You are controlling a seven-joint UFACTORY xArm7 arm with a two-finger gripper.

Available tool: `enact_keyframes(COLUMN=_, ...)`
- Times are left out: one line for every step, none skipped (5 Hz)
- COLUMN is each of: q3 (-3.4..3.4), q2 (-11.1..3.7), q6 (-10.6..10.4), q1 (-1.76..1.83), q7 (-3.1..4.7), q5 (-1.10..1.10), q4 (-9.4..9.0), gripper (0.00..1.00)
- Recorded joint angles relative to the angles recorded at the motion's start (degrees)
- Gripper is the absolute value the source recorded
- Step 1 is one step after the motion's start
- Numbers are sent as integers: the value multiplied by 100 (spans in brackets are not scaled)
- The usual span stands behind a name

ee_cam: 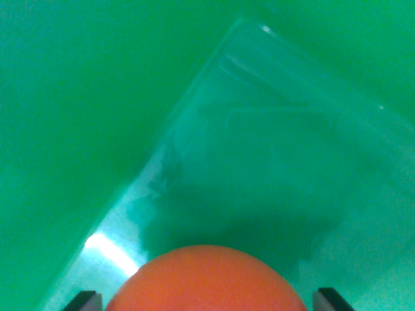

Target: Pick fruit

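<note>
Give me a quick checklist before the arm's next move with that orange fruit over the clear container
1. Orange fruit between the fingers: ok, a dark tip shows on each side of it.
2. Firm contact with the fruit: cannot tell, the contact points are cut off by the bottom edge.
3. Clear container beneath the fruit: ok, its see-through surface fills the wrist view's right.
4. Container free of other items: ok in the visible part.
5. Green surface around the container free of obstacles: ok.

Orange fruit [206,280]: smooth, matt skin. Container [272,129]: clear glossy plastic, bright glare on rim. Green surface [78,97]: smooth, matt.
</note>
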State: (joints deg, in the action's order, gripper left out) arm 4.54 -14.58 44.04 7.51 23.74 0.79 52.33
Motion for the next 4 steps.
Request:
enact_keyframes(q3=1, q2=50, q6=146, q1=-2, q7=2, q5=-5, q4=96, gripper=100)
enact_keyframes(q3=1, q2=50, q6=146, q1=-2, q7=2, q5=-5, q4=96, gripper=100)
enact_keyframes(q3=2, q2=111, q6=322, q1=-3, q7=5, q5=-11, q4=211, gripper=100)
enact_keyframes(q3=2, q2=111, q6=322, q1=-3, q7=5, q5=-11, q4=211, gripper=100)
